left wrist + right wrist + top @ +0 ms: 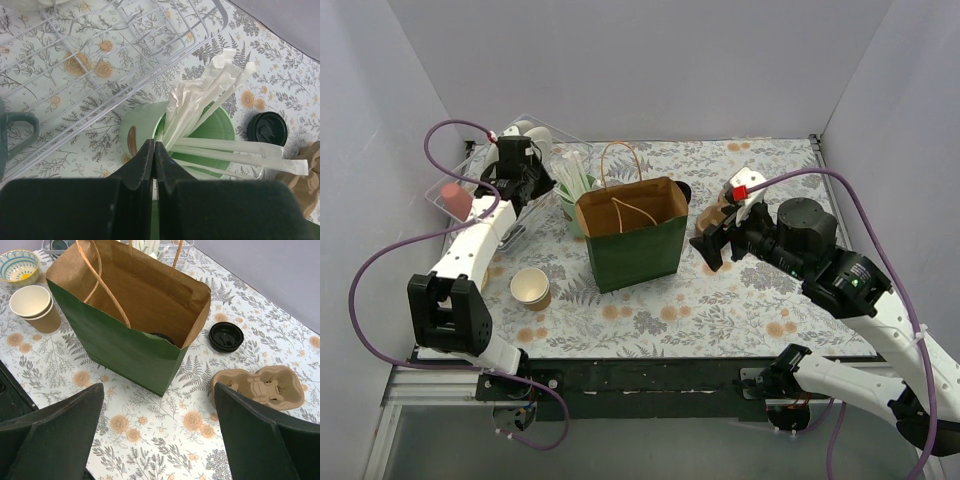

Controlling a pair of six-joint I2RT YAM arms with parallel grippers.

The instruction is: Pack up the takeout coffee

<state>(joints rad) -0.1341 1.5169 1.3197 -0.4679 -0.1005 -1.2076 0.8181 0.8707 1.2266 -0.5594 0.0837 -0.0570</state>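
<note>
White paper-wrapped straws filled a mint-green round cup on the left. The left gripper hung at the cup's near rim with its jaws pressed fully together. Whether a straw was pinched between them could not be told. Nearer the arms sat two stacked kraft paper cups without lids. In the middle the tall green paper bag stood upright and open. A dark round shape low inside it looked like the black lid of the takeout coffee, its kraft body hidden by the bag wall. Right of the bag lay a loose black round lid, then the brown moulded-pulp cup carrier. The right gripper hovered near the bag, spread wide and empty. Packing the cup seemed done; perhaps only a straw remained.
</note>
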